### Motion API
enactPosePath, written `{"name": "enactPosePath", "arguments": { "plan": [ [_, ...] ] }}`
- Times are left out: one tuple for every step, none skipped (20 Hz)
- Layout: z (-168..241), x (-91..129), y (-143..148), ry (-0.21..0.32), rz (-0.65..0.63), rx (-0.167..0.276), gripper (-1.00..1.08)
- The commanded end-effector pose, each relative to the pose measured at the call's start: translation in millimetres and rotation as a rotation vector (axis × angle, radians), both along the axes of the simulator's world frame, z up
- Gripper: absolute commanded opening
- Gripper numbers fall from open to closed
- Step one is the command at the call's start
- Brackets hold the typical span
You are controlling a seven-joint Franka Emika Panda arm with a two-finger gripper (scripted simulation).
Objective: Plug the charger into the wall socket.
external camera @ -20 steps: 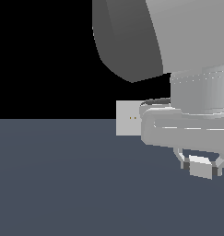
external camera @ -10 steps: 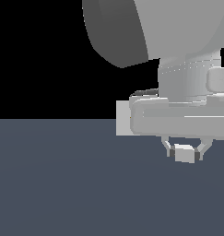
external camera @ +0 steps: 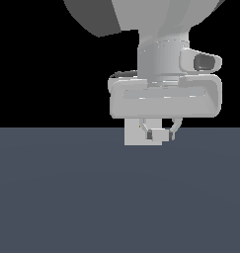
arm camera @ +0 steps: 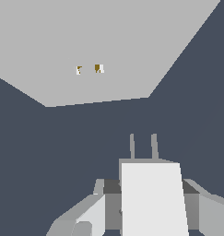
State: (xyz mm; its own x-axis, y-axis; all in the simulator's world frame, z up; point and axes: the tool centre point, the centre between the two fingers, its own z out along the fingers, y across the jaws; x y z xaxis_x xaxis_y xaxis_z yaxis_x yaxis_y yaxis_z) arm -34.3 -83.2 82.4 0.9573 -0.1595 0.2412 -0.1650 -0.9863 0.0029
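While the gripper (external camera: 160, 134) hung above the grey floor (external camera: 92, 197), its jaws held the charger (arm camera: 152, 198) tight, with two prongs pointing at the wall socket (arm camera: 99, 46) just ahead.

End effector (external camera: 160, 133) gripping charger (external camera: 159, 134) before wall socket (external camera: 134, 137)

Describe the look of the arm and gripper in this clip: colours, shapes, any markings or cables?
The arm is smooth light grey with a darker grey rounded shell on its upper link. A ribbed cylindrical wrist meets a wide, rounded-rectangular hand body. The gripper has two short grey fingers with dark pads. A small pod with a dark window sits beside the wrist. A thin dark cable curves beside the wrist; no markings show.
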Motion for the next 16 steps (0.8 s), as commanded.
{"name": "enactPosePath", "arguments": {
  "plan": [
    [8.8,3.7,11.4,0.001,0.053,0.000,-1.00],
    [11.3,4.6,14.8,0.001,0.068,0.000,-1.00],
    [13.4,5.4,17.7,0.002,0.080,0.000,-1.00],
    [15.1,6.0,20.1,0.002,0.090,0.001,-1.00],
    [16.4,6.4,22.0,0.002,0.098,0.001,-1.00],
    [17.3,6.6,23.4,0.002,0.103,0.002,-1.00],
    [17.7,6.7,24.3,0.002,0.107,0.002,-1.00],
    [17.8,6.6,24.6,0.002,0.107,0.003,-1.00],
    [17.6,6.5,24.6,0.003,0.107,0.003,-1.00],
    [17.6,6.5,24.6,0.003,0.107,0.003,-1.00],
    [17.6,6.5,24.6,0.003,0.107,0.003,-1.00],
    [17.6,6.5,24.6,0.003,0.107,0.003,-1.00],
    [17.5,6.5,24.6,0.003,0.106,0.003,-1.00],
    [17.5,6.7,24.6,0.003,0.106,0.003,-1.00],
    [17.5,7.2,24.6,0.003,0.106,0.003,-1.00],
    [17.5,8.2,24.5,0.003,0.106,0.003,-1.00]
  ]
}}
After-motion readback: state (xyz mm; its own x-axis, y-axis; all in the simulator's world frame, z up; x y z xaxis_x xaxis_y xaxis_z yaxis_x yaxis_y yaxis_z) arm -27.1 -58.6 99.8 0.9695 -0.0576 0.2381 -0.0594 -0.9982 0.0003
